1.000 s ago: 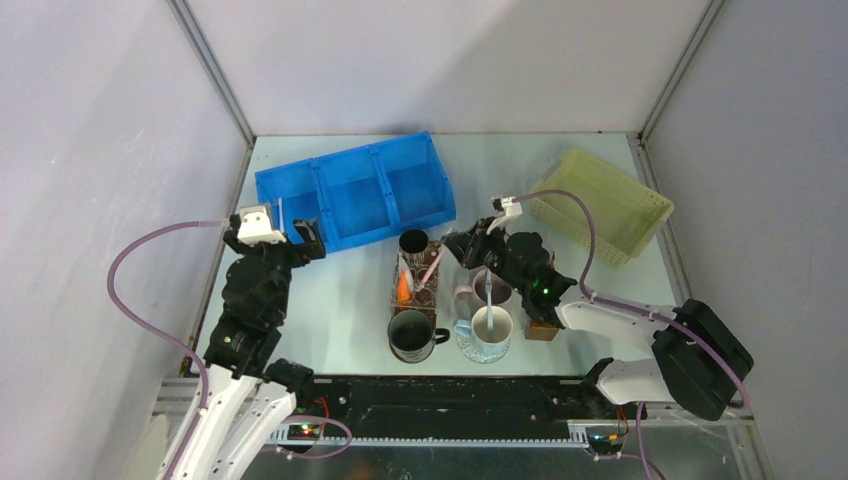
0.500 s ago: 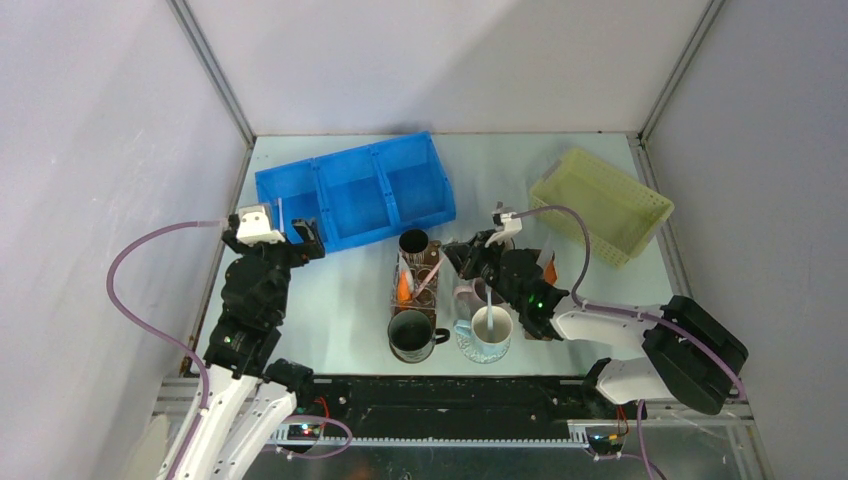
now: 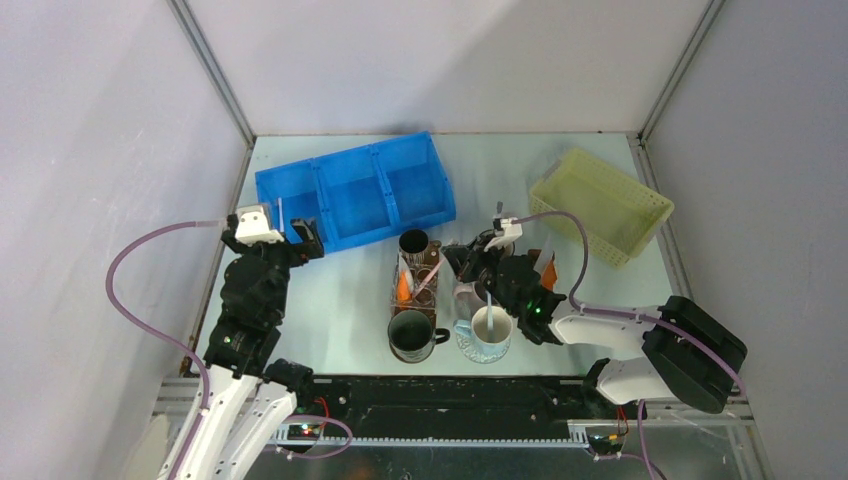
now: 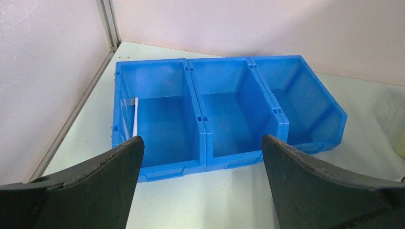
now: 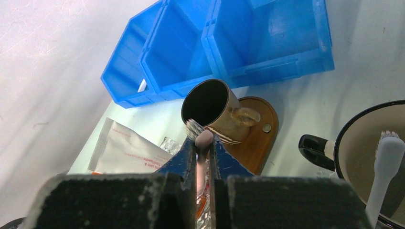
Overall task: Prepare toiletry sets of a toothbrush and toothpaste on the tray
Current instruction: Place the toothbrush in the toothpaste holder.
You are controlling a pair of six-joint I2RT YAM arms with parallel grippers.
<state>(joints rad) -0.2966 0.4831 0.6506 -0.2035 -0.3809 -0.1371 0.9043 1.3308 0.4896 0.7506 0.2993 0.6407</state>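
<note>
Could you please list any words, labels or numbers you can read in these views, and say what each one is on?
White packet: two short lines of red print, too small and blurred to read.
Nothing else in the three views shows any lettering, number or sign.

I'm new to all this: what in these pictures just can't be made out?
Right wrist view: the pale pink toothbrush, handle hidden between the fingers of the right gripper shut on it.
Same view: the white flat packet, print too small to read.
Same view: the black-rimmed cream mug, cut off by the right edge.
</note>
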